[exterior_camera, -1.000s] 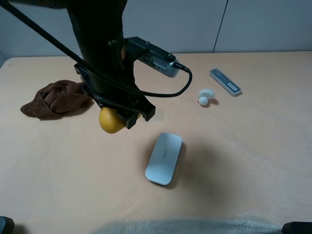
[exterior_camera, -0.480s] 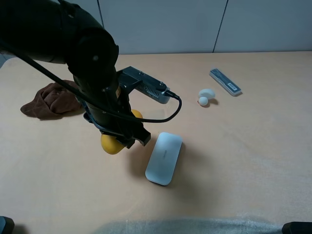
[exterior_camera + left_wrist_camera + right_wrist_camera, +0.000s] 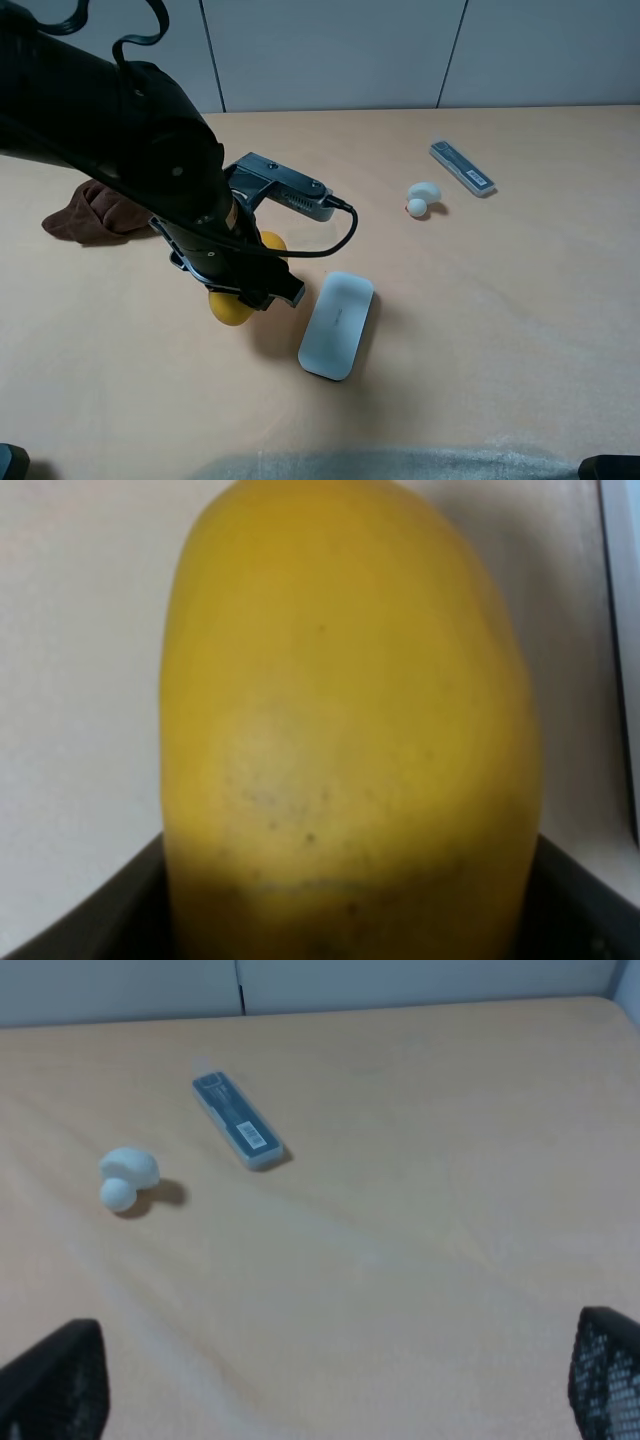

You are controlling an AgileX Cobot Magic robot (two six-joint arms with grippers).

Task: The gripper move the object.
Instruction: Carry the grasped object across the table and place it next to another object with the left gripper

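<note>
The object, a smooth yellow-orange mango-like fruit [image 3: 229, 309], is held in my left gripper [image 3: 245, 285], a bulky black arm end with a grey box part [image 3: 282, 190] and a black cable. The gripper is shut on the fruit and holds it low, at or just above the tan table, just left of the flat white case [image 3: 337, 324]. In the left wrist view the fruit [image 3: 345, 730] fills the frame, with dark fingers [image 3: 75, 920] at its sides. My right gripper [image 3: 330, 1385] is open and empty over bare table, with only its fingertips [image 3: 55, 1380] showing.
A brown crumpled cloth [image 3: 100, 205] lies at the left, behind the left arm. A small white earbud-like thing [image 3: 422, 198] [image 3: 125, 1178] and a grey-blue flat bar [image 3: 462, 167] [image 3: 236, 1120] lie at the back right. A grey wall runs along the table's far edge.
My left gripper has come down and toward the front with the fruit in it, from beside the cloth to just left of the white case. Nothing else has moved.
</note>
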